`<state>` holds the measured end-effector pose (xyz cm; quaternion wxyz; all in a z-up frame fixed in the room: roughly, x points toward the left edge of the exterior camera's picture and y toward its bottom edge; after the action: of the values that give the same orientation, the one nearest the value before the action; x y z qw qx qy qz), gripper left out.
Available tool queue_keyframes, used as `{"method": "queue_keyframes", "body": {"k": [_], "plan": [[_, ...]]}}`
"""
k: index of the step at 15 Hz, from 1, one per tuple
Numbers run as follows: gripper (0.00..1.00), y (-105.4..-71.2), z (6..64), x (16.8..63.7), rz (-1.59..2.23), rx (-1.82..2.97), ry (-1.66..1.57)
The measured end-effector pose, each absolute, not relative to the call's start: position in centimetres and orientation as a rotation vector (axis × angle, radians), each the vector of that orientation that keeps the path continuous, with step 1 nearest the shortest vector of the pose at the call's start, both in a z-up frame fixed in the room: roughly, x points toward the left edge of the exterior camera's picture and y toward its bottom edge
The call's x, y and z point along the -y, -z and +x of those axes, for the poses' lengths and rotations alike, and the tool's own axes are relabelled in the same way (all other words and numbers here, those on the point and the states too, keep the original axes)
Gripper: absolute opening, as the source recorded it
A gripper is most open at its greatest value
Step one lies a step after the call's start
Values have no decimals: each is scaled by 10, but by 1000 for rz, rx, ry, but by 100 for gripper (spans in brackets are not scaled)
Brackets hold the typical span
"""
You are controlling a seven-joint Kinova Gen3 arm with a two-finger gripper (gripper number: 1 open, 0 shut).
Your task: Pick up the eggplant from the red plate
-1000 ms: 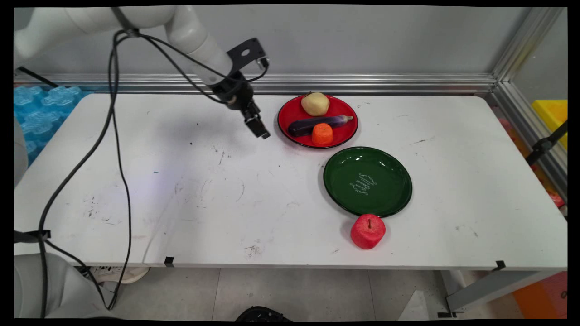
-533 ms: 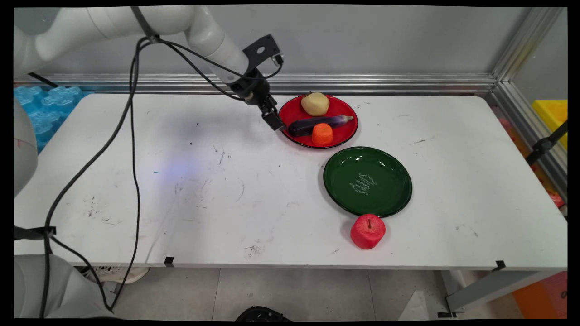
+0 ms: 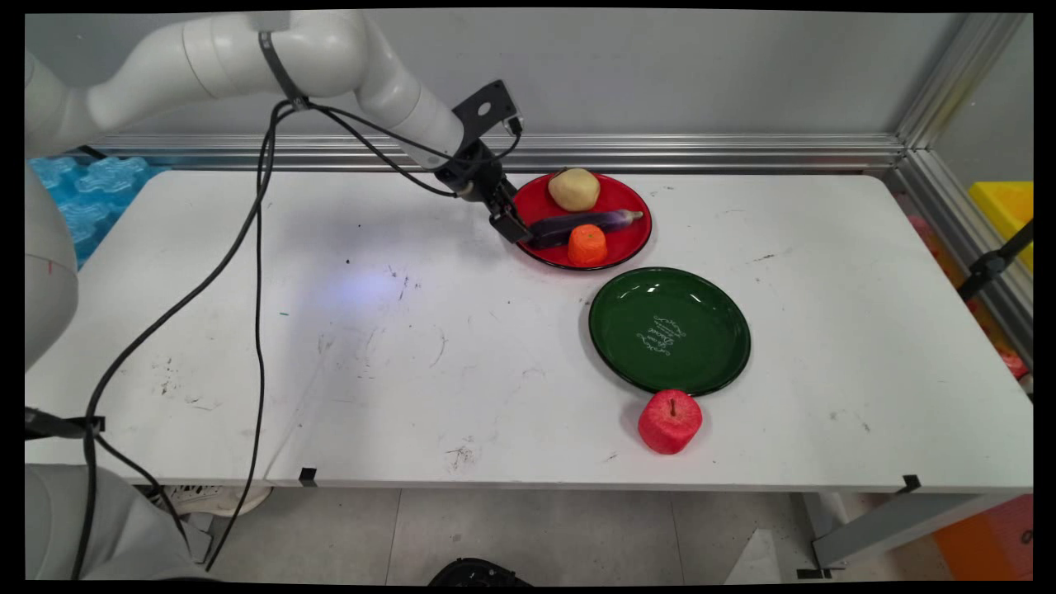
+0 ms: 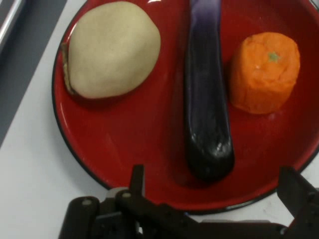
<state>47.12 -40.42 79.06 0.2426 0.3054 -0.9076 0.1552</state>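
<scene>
My gripper (image 3: 512, 228) hangs open at the left rim of a red plate (image 3: 536, 196), low over the table. On the plate lie a purple eggplant (image 3: 582, 224), a pale potato (image 3: 574, 189) behind it and an orange fruit (image 3: 587, 244) in front. In the hand view the gripper (image 4: 217, 185) stands just short of the eggplant's (image 4: 207, 99) dark rounded end, one finger on each side of it and nothing between them. The potato (image 4: 113, 50) is at upper left and the orange fruit (image 4: 265, 72) at right on the red plate (image 4: 134, 129).
A green plate (image 3: 669, 330) sits in front of the red one, with a red apple (image 3: 670, 421) touching its near rim. Blue moulded packaging (image 3: 74, 190) lies off the table's left end. A yellow bin (image 3: 1002, 206) stands beyond the right end, and an aluminium rail (image 3: 701, 153) runs along the back.
The gripper has moved right and slightly down, from open table left of the red plate to the plate's left rim by the eggplant's end. Nothing on the plates has shifted.
</scene>
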Motion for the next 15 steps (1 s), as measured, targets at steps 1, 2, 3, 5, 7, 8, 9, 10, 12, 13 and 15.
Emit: {"method": "queue_keyframes", "body": {"k": [1, 2, 3, 5, 7, 8, 9, 10, 12, 13, 15], "plan": [[100, -787, 471, 405, 822, 2476, -432], [100, -783, 471, 407, 805, 2471, -444], [100, -781, 471, 409, 790, 2466, -454], [100, -776, 470, 411, 766, 2458, -470], [100, -770, 470, 414, 747, 2448, -479], [100, -768, 470, 415, 740, 2445, -479], [100, -765, 470, 416, 733, 2441, -478], [100, -762, 469, 417, 725, 2438, -477], [100, -759, 469, 418, 716, 2433, -474], [100, -757, 468, 419, 712, 2432, -472], [100, -753, 468, 421, 706, 2428, -467]]}}
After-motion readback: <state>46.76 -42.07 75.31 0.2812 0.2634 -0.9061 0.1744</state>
